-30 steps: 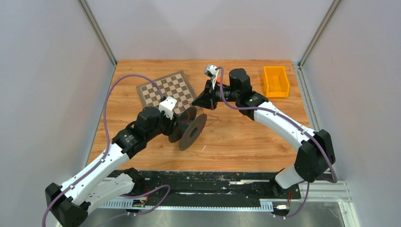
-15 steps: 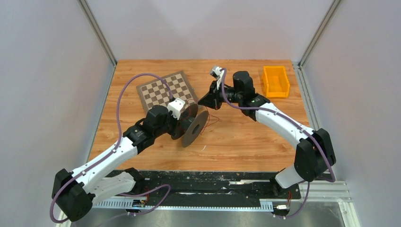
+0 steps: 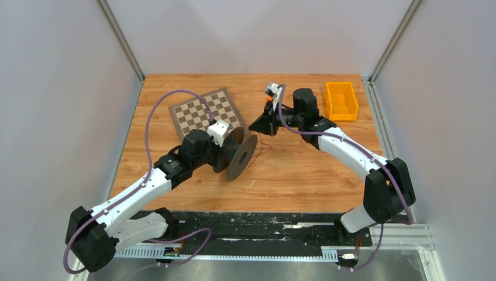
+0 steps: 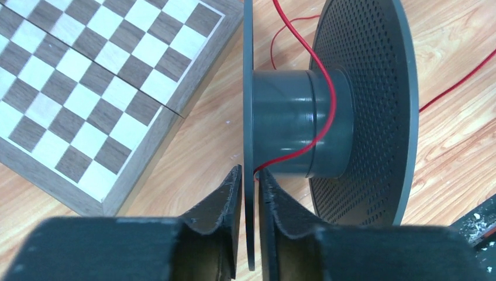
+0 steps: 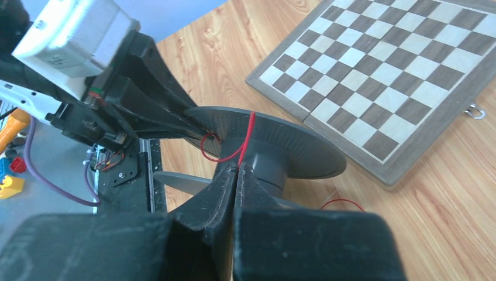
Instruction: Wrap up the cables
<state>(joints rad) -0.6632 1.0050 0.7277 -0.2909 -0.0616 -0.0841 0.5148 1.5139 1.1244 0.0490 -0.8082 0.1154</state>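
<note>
A dark grey spool (image 3: 238, 154) stands on edge mid-table, with two round flanges and a hub (image 4: 295, 123). My left gripper (image 4: 250, 175) is shut on the thin near flange (image 4: 248, 88), one finger on each face. The cable, a thin red wire (image 4: 329, 88), runs over the hub and away across the wood (image 3: 264, 144). Just behind the spool, my right gripper (image 5: 240, 167) is shut on the wire (image 5: 250, 130), which hangs in a slack curve from its fingertips to the spool. In the top view the right gripper (image 3: 254, 126) sits right of the chessboard.
An unfolded chessboard (image 3: 206, 111) lies at the back left, close to the spool. An orange bin (image 3: 341, 100) stands at the back right corner. A black rail (image 3: 263, 225) runs along the near table edge. Grey walls enclose the sides.
My left gripper has closed onto the spool's flange and moved down a little. The right gripper drifted slightly right and back, still pinching the wire.
</note>
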